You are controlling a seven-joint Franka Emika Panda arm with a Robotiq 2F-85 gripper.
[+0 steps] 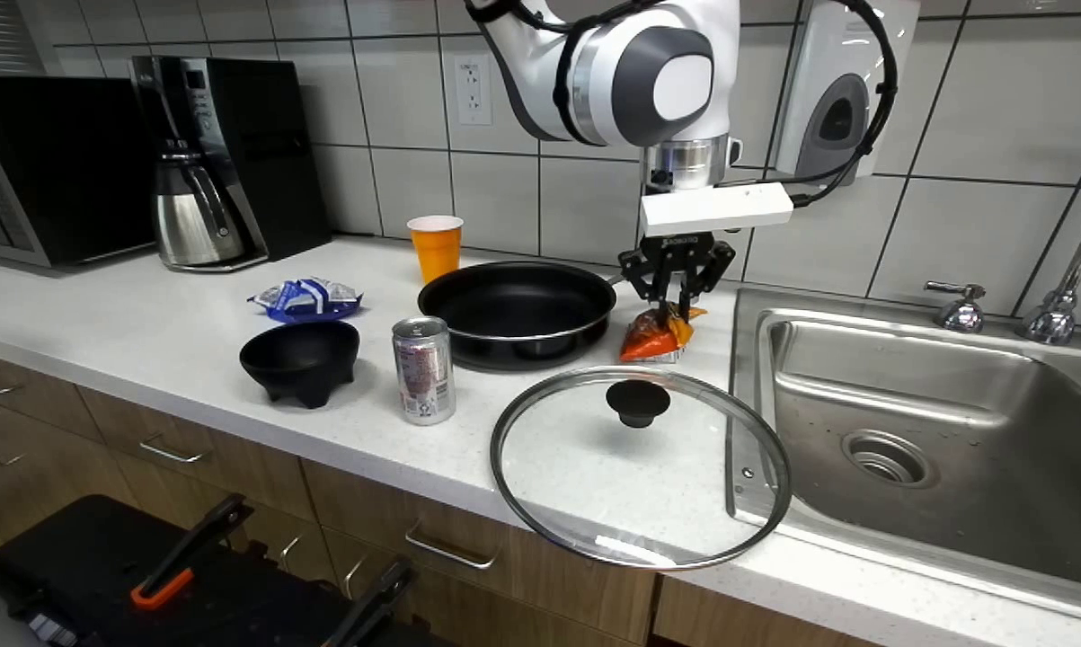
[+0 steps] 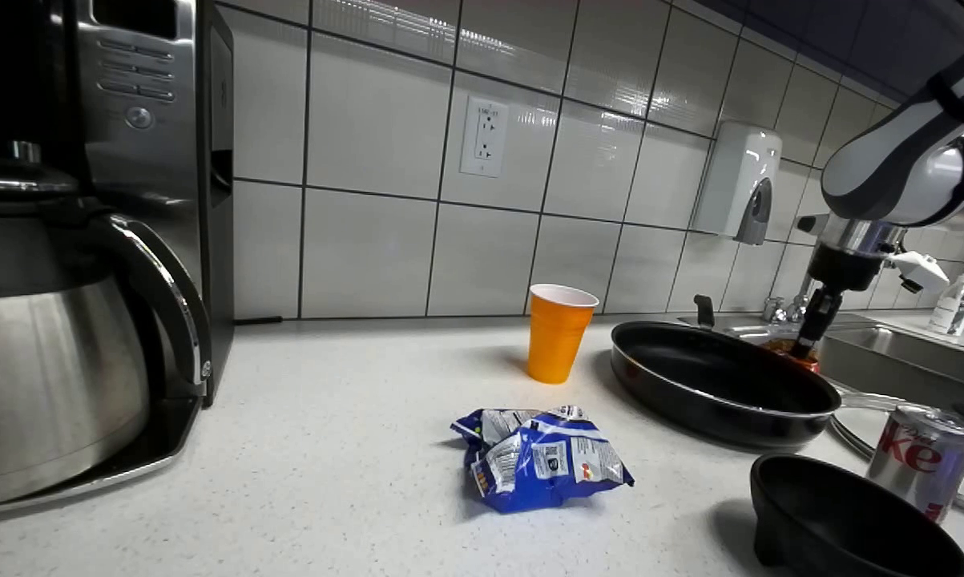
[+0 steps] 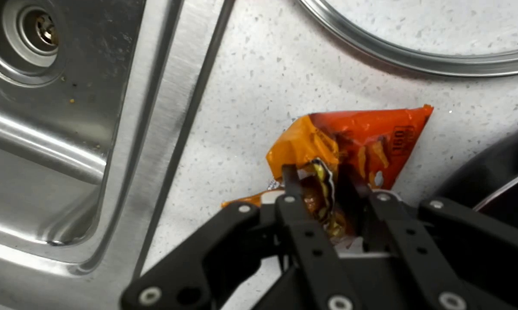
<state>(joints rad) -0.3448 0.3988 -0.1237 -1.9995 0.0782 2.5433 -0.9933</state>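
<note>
An orange and red snack bag (image 1: 648,347) lies on the white counter between the black pan (image 1: 515,310) and the sink. My gripper (image 1: 674,318) points down over it, with both fingertips at the bag. In the wrist view the bag (image 3: 373,137) bunches up between the fingers of the gripper (image 3: 319,174), which press in from either side; its crumpled seam rises in the gap. The lower part of the bag is hidden behind the fingers. In an exterior view the pan hides most of the bag, and the gripper (image 2: 804,351) shows behind the rim.
A glass lid (image 1: 638,400) lies in front of the bag, overhanging the counter's front edge. The steel sink (image 1: 935,395) borders it on one side. Near the pan stand a can (image 1: 424,373), an orange cup (image 1: 436,252), a black bowl (image 1: 299,355) and a blue bag (image 1: 308,300).
</note>
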